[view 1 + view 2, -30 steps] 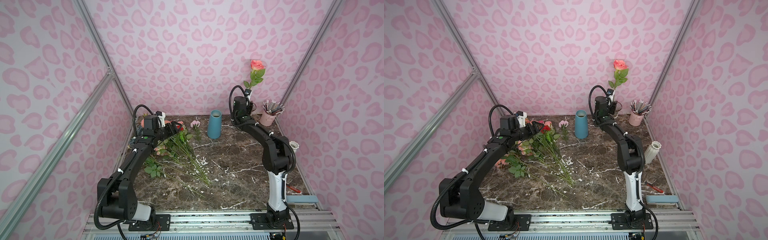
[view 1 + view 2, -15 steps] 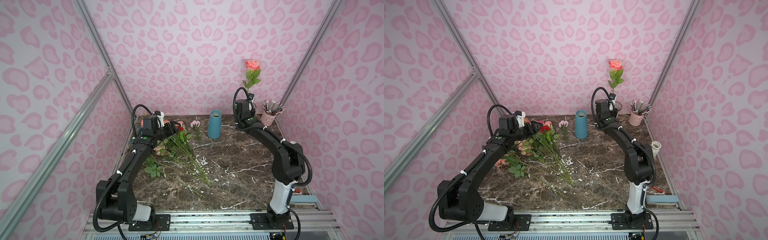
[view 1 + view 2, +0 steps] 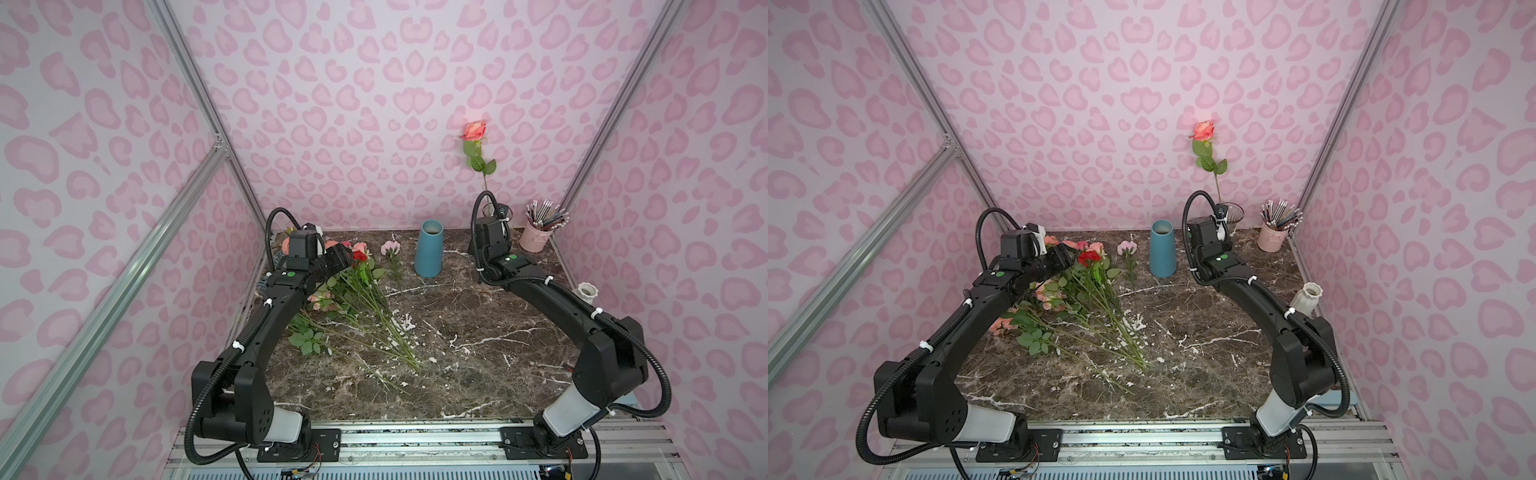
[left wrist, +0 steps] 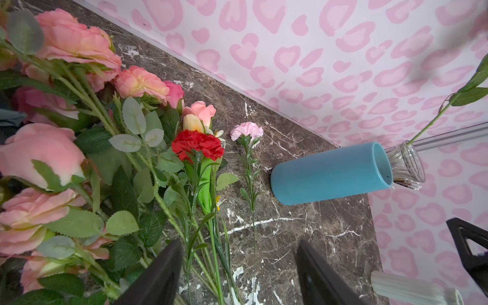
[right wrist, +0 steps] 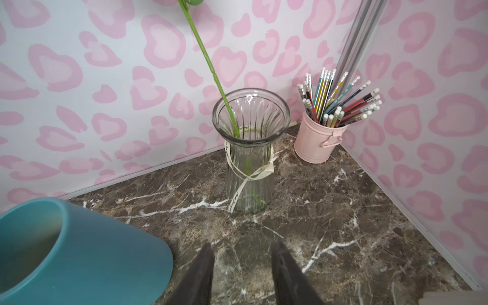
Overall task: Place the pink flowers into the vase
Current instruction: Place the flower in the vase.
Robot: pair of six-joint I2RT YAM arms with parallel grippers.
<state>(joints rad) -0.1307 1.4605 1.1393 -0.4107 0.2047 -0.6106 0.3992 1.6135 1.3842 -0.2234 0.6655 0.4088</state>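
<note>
One rose (image 3: 473, 131) stands in the vase (image 5: 249, 169) ahead of our right gripper's (image 5: 243, 247) empty, parted jaws — next our left gripper (image 4: 237, 250), jaws wide, must close on a stem among the pink flowers (image 4: 39, 153).

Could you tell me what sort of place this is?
Most likely a staged robot test booth: pink patterned walls on metal frame posts, two robot arms bolted to a rail, and flowers, a glass vase and a pencil cup on a marble-look table.
</note>
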